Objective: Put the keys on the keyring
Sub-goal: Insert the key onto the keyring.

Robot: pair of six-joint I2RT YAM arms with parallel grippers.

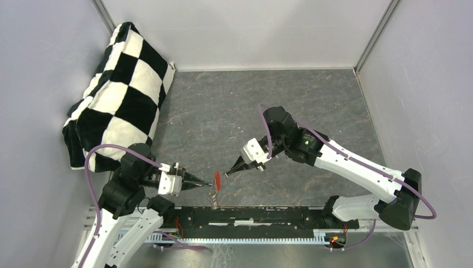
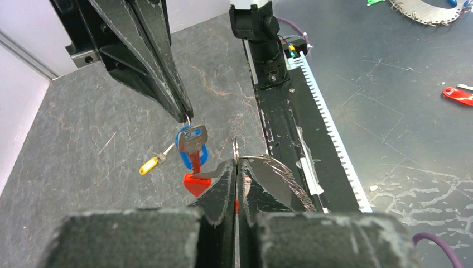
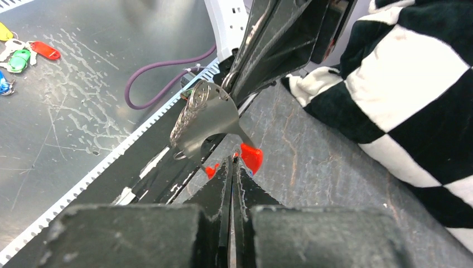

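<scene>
Both pairs of jaws are shut, tips facing each other above the table's (image 1: 268, 106) near edge. Our right gripper (image 2: 187, 116) pinches the keys (image 2: 193, 142) at the top, long axes hanging down. Our left gripper (image 2: 235, 166) pinches a silver plate (image 2: 273, 177). The keyring (image 2: 195, 183) hangs just beside the left tips, nearer that arm. We count several keys and two keyrings.

Red keyring (image 1: 217, 180) midair, edge-on; grey keys (image 2: 193, 142) (one blue-capped just beside, one yellow-capped on the table beyond)
</scene>
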